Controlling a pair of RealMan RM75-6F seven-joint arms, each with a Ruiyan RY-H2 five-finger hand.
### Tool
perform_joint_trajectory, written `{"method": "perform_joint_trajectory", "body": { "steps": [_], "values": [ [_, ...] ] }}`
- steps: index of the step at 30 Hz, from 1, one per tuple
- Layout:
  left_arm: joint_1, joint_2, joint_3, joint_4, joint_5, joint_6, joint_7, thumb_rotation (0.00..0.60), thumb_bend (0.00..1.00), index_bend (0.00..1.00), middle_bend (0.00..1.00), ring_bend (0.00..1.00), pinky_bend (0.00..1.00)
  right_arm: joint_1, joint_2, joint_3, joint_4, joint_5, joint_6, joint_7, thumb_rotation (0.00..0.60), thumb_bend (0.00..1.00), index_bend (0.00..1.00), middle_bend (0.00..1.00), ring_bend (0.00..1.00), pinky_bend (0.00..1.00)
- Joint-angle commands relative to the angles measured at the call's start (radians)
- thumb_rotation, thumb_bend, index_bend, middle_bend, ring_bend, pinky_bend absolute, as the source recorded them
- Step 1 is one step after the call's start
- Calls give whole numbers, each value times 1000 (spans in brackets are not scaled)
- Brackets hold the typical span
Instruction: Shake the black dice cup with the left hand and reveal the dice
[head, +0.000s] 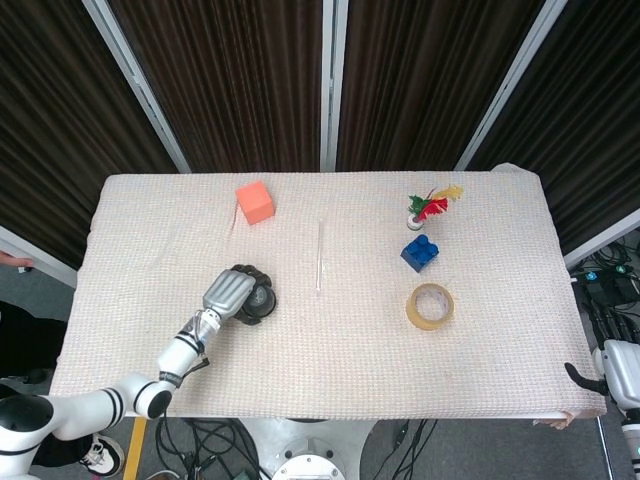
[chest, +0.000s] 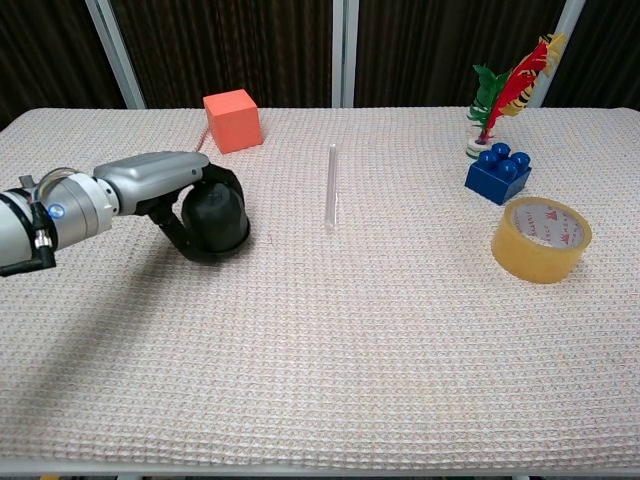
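The black dice cup (chest: 218, 218) stands mouth down on the woven cloth, left of centre; in the head view the black dice cup (head: 262, 300) shows just past my silver knuckles. My left hand (chest: 175, 195) grips it from above and the left side, dark fingers wrapped around its wall. The same left hand (head: 231, 296) appears in the head view at the cloth's left half. No dice are visible; the cup hides whatever is under it. My right hand (head: 592, 378) hangs off the table's right front corner, its fingers too small to read.
An orange cube (chest: 232, 120) sits behind the cup. A clear thin rod (chest: 331, 186) lies to its right. Further right are a blue brick (chest: 498, 173), a feathered shuttlecock (chest: 503, 92) and a roll of tape (chest: 541, 238).
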Motion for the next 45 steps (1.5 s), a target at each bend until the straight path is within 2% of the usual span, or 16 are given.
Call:
{"method": "perform_joint_trajectory", "body": {
  "steps": [1, 6, 13, 16, 19, 26, 37, 45],
  "values": [
    [-1, 7, -2, 0, 4, -12, -18, 600, 153, 340, 251, 136, 199, 0, 0, 0, 0, 0, 0, 0, 600, 160, 0, 0, 0, 0],
    [4, 28, -3, -16, 36, -8, -74, 600, 44, 156, 98, 44, 138, 0, 0, 1, 0, 1, 1, -2, 600, 160, 0, 0, 0, 0],
    [5, 41, 4, -17, 45, -29, -91, 600, 31, 148, 97, 42, 137, 1, -2, 0, -1, 1, 0, -4, 600, 160, 0, 0, 0, 0],
    [8, 44, 1, -20, 44, -27, -91, 600, 32, 152, 137, 42, 138, 0, -1, 1, -1, 2, 1, -4, 600, 159, 0, 0, 0, 0],
    [6, 50, -1, -24, 41, -33, -88, 600, 32, 167, 237, 43, 144, 0, -2, 1, 0, 3, 0, -4, 600, 160, 0, 0, 0, 0],
    [5, 51, -21, -32, 29, -17, -62, 600, 45, 217, 329, 110, 164, 1, -2, 2, 0, 5, -3, -5, 600, 160, 0, 0, 0, 0],
    [10, 59, -34, -64, 23, -2, -56, 600, 117, 259, 401, 172, 177, 2, -5, 3, 5, 11, -9, -6, 600, 160, 0, 0, 0, 0],
    [13, 94, -49, -121, 45, 35, -60, 600, 130, 272, 408, 177, 178, 2, -5, 3, 2, 10, -6, -10, 600, 160, 0, 0, 0, 0]
  ]
}}
